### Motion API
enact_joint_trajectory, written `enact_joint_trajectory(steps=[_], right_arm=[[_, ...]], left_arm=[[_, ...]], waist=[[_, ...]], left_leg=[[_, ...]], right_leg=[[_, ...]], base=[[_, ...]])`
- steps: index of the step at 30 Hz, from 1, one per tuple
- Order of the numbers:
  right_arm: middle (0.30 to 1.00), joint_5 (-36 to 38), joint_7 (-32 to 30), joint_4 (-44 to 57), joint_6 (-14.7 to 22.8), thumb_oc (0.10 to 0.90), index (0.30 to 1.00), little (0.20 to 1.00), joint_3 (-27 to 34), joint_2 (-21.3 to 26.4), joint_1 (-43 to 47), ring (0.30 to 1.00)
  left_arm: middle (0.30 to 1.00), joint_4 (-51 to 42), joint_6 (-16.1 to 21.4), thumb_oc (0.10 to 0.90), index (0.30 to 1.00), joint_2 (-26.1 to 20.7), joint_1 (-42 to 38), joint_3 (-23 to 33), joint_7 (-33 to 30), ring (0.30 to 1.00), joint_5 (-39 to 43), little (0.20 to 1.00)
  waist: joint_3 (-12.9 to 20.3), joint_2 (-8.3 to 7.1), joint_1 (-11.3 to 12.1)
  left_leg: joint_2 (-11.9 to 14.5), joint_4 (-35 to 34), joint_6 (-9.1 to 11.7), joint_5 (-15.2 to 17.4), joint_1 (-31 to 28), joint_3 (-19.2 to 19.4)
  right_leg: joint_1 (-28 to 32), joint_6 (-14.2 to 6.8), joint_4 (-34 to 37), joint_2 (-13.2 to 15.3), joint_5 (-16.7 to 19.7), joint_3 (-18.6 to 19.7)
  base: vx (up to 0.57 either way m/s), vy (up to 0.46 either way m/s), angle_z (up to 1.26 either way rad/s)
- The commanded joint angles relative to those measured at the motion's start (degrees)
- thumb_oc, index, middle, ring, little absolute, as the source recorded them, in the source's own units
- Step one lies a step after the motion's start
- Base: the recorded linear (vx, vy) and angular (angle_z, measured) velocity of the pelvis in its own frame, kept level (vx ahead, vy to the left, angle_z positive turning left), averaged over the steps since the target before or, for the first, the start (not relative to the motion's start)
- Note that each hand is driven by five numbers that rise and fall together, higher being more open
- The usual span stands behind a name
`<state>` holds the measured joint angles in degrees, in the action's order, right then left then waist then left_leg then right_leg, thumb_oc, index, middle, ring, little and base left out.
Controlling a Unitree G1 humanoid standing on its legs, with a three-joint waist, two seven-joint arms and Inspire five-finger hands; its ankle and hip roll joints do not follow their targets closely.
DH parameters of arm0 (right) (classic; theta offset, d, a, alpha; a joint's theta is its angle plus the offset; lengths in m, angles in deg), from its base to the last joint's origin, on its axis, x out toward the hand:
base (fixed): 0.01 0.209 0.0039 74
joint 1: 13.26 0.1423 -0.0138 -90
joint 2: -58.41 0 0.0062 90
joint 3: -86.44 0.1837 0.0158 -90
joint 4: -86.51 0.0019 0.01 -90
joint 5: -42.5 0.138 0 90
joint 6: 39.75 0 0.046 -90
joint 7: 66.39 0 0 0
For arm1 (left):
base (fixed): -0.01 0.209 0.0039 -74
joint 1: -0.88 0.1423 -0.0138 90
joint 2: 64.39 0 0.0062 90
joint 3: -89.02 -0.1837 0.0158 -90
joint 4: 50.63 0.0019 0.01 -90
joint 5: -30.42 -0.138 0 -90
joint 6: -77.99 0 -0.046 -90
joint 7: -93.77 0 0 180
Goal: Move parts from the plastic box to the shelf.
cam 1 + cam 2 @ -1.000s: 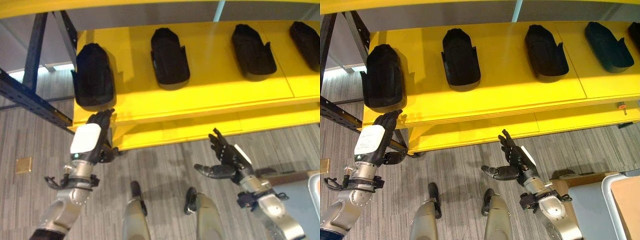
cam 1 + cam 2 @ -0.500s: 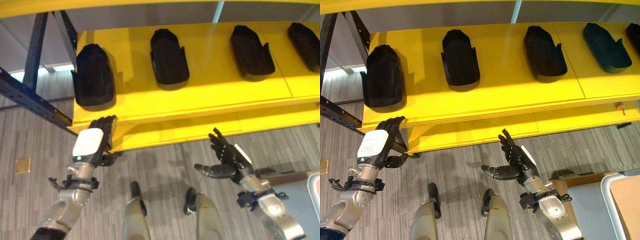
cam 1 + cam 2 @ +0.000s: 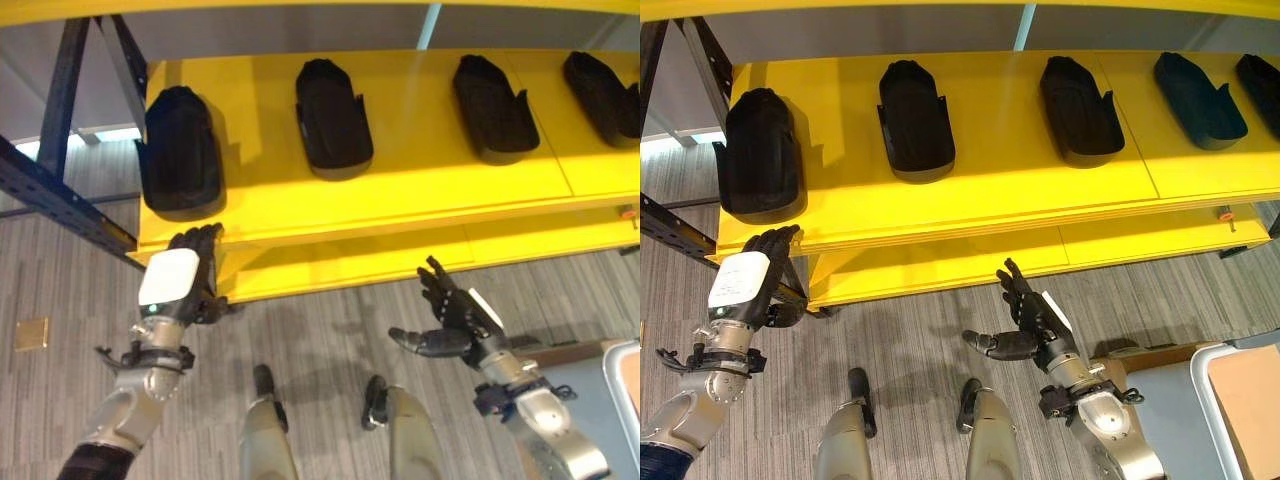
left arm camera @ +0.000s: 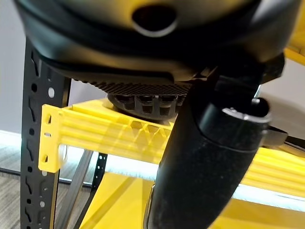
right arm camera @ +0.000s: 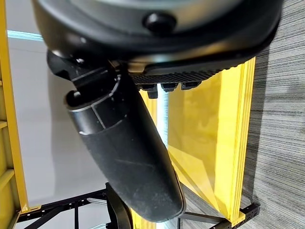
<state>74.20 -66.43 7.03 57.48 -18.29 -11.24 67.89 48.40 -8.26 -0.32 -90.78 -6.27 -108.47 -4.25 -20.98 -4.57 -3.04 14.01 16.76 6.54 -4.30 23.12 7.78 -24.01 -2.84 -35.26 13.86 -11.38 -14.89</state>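
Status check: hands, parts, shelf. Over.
Left hand open, empty, at yellow shelf edge. Right hand open, empty, above floor. Black moulded parts lined up on shelf. Nothing blocking.

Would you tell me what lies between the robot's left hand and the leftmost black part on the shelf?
Only the yellow shelf's front edge: in the left eye view the left hand hangs just below it, and the leftmost black part sits just behind.

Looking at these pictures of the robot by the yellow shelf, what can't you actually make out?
- Plastic box: cut off by the right eye view's corner, so any parts inside are unseen.
- Rightmost black part: clipped by the left eye view's edge.
- Left hand: seen from the back at the shelf edge; whether it touches is unclear.
- Right hand: its wrist view is blocked by its own thumb.
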Motion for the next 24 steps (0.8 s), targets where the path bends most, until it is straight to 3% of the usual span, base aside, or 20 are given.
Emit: enact_joint_trajectory(steps=[1, 24], right_arm=[[1.0, 0.1, -0.3, 2.7, 6.0, 0.9, 1.0, 1.0, 1.9, -0.3, 3.0, 1.0], [1.0, 0.5, 0.2, 2.9, 6.0, 0.9, 1.0, 1.0, 1.1, 0.3, 3.5, 1.0]], left_arm=[[1.0, -1.6, 0.6, 0.9, 1.0, -3.1, -3.8, 2.7, -5.7, 1.0, -1.9, 1.0], [1.0, 6.7, -0.9, 0.9, 1.0, -2.0, -7.2, -2.2, -4.6, 1.0, -0.6, 1.0]], waist=[[4.9, -0.18, -1.3], [4.5, -0.67, -2.1]], left_leg=[[3.2, 3.2, 0.5, 3.0, -1.2, -2.3], [3.3, 5.4, 0.3, 3.6, 0.8, -2.4]], right_leg=[[-1.0, -5.6, 11.7, 1.7, 15.5, 5.8], [-2.8, -5.4, 10.5, 1.7, 15.5, 6.5]], base=[[0.0, 0.0, 0.0], [0.0, 0.0, 0.0]])
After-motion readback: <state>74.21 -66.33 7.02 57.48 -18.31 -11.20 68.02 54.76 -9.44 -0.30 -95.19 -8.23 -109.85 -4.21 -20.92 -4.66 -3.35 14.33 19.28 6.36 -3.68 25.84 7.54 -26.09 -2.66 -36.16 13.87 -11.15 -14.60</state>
